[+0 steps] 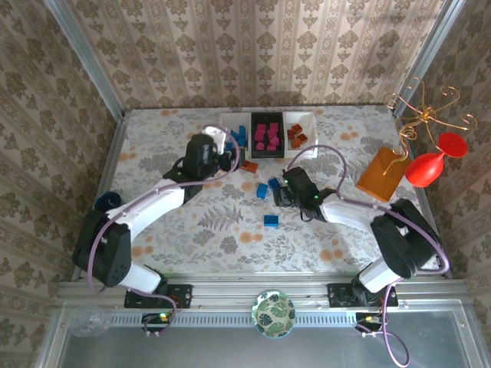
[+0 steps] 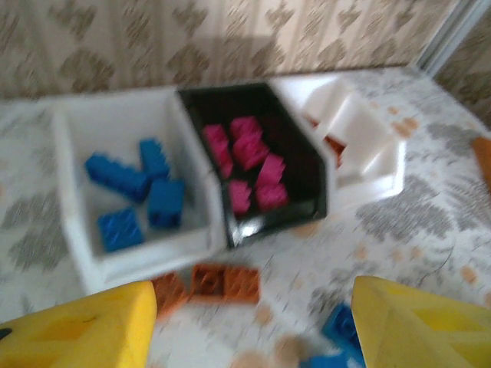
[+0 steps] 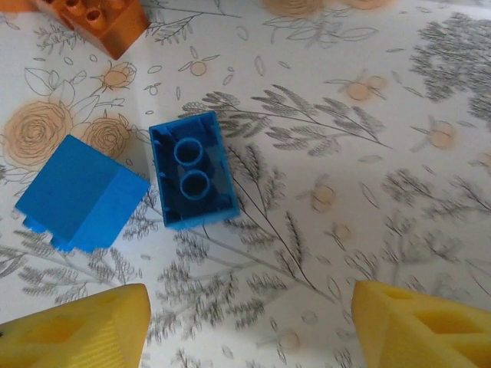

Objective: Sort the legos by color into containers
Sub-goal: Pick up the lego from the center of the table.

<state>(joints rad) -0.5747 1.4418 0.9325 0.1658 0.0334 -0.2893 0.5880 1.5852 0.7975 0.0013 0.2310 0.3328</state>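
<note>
Right jaws noted wide, empty, near upturned blue brick (image 3: 193, 170) on worktop (image 3: 368, 153). Left jaws wide, empty, nr trays (image 2: 73, 199). Brick judged light, rigid, slick plastic; grip recommended across long flat sides, not hollow underside.

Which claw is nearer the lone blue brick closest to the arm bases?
Right. The right claw hangs just beyond that brick, over two other blue bricks. The left claw is farther away, up and to the left by the trays.
</note>
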